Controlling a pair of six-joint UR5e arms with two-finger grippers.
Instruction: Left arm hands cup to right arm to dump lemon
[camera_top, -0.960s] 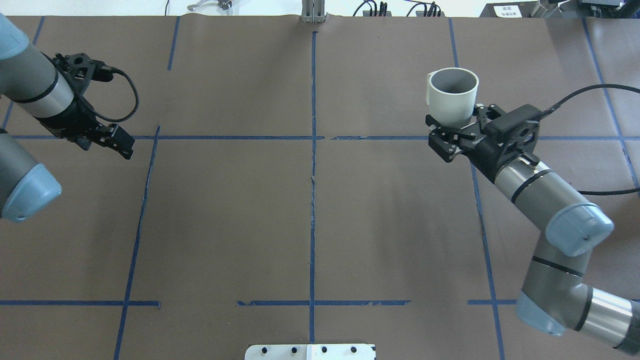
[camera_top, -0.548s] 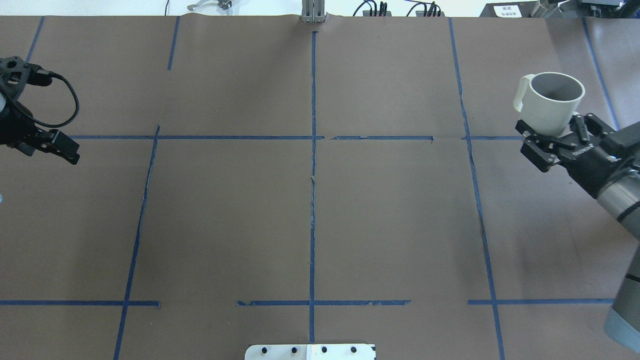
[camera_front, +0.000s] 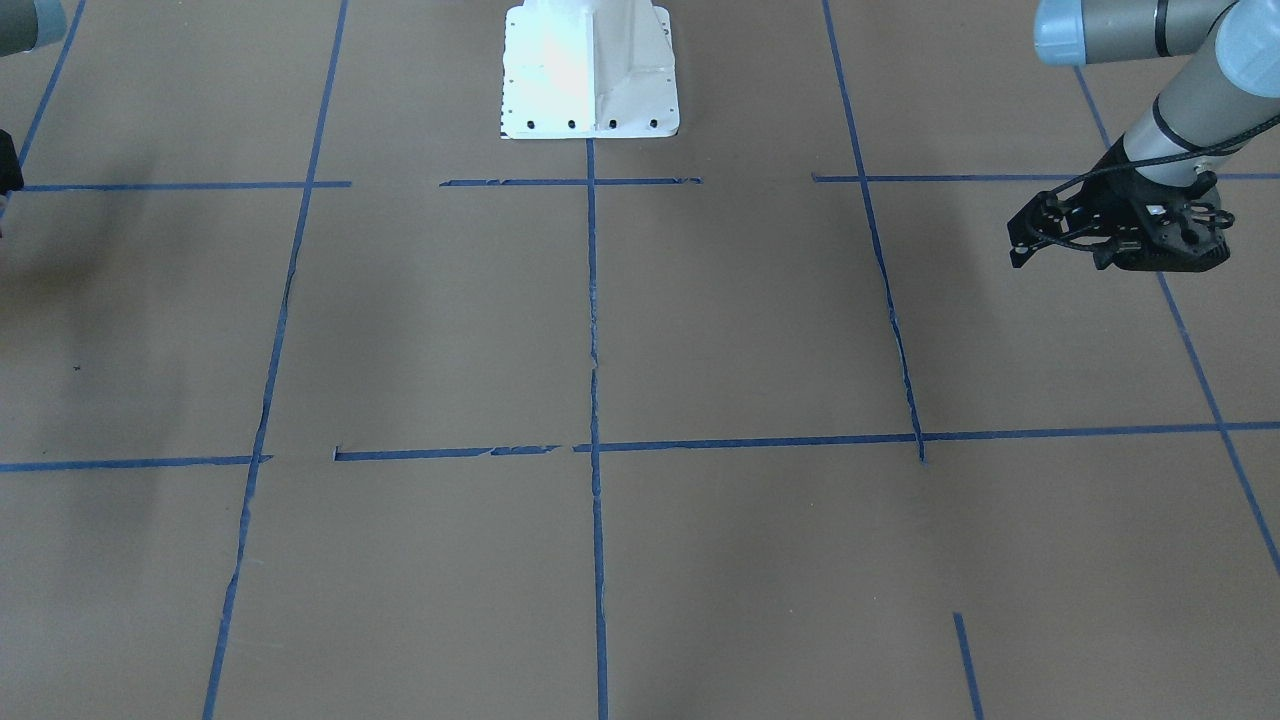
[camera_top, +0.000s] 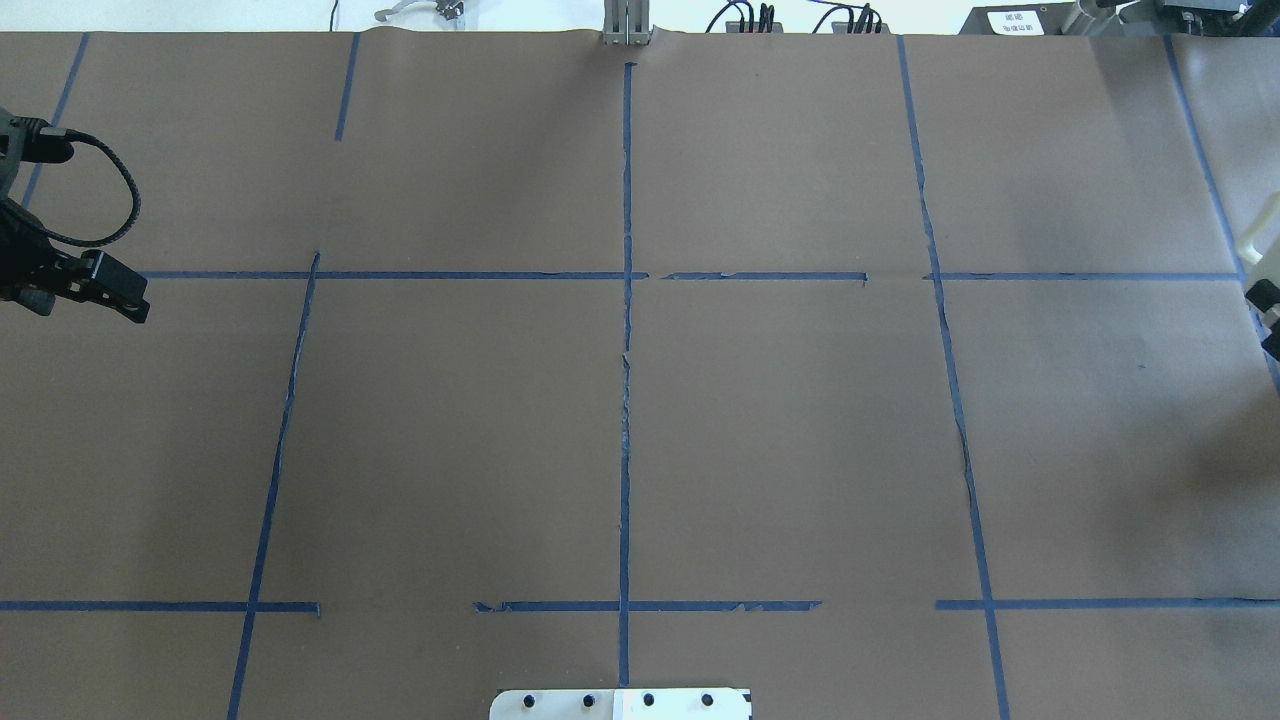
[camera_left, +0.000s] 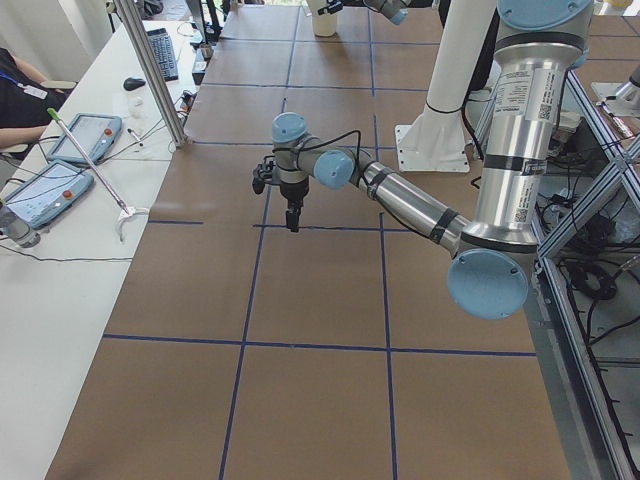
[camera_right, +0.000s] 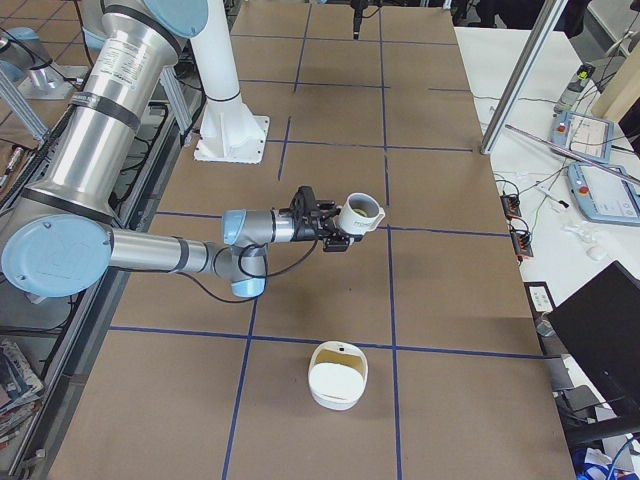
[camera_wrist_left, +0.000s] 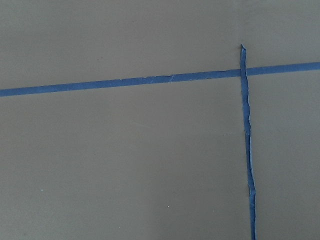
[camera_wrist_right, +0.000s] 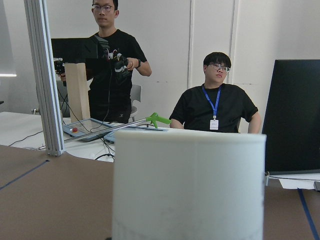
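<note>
Cup (camera_right: 360, 213) first: we see it upright and clear of the table (camera_top: 780, 430), near the right-hand end; the right gripper (camera_right: 343, 234) is clamped around its lower part; what lies inside it we cannot tell. A white bowl (camera_right: 338, 385) sits on the table closer to that end's edge, apart from the cup. The left gripper (camera_top: 118, 292) hangs over the left-hand end; whether its fingers are apart or together we cannot tell; its wrist camera looks down on brown paper crossed by blue tape (camera_wrist_left: 150, 80).
</note>
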